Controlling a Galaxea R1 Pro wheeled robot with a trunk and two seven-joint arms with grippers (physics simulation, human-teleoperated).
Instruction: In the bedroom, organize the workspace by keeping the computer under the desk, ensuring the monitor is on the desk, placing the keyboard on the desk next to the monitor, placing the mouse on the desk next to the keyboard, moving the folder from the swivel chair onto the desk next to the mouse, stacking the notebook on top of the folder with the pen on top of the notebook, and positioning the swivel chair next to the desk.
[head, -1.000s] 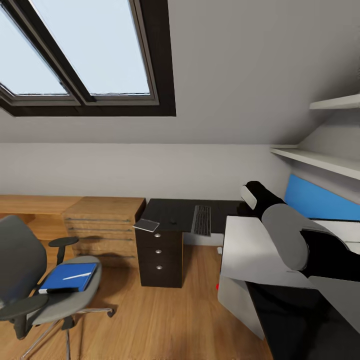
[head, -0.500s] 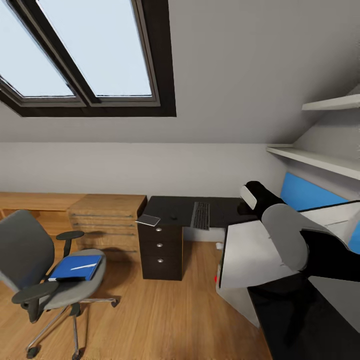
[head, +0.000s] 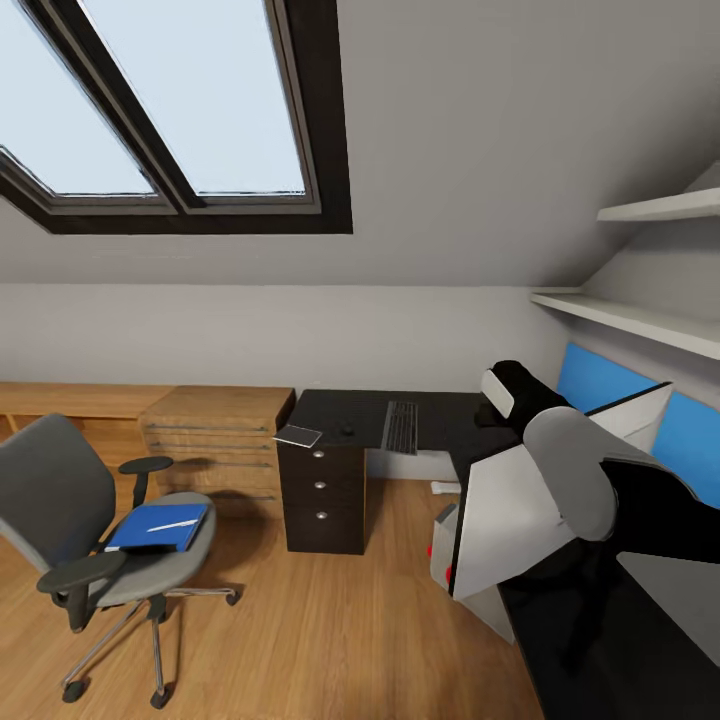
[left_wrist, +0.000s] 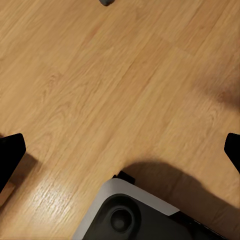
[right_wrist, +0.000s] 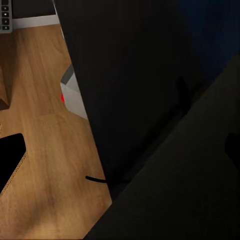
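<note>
— Where's the monitor?

— Its pale flat back, the monitor (head: 510, 505), is tilted over the near end of the glossy black desk (head: 345, 412), partly behind my right arm (head: 565, 465). The right gripper (right_wrist: 120, 150) faces a broad dark panel; I can't tell whether it grips it.

— And the left?

— The left gripper (left_wrist: 120, 152) is spread wide over the grained wooden floor (left_wrist: 90, 75).

— The rest?

— The slim keyboard (head: 402, 427), rounded mouse (head: 346, 432) and thin grey notebook (head: 298, 436) lie on the desk, the notebook overhanging a corner. The boxy grey computer (head: 443, 530) stands on the floor beside the desk. The blue folder (head: 158, 527), with the white pen (head: 172, 524) on it, lies on the padded swivel chair (head: 60, 500), well apart from the desk.
</note>
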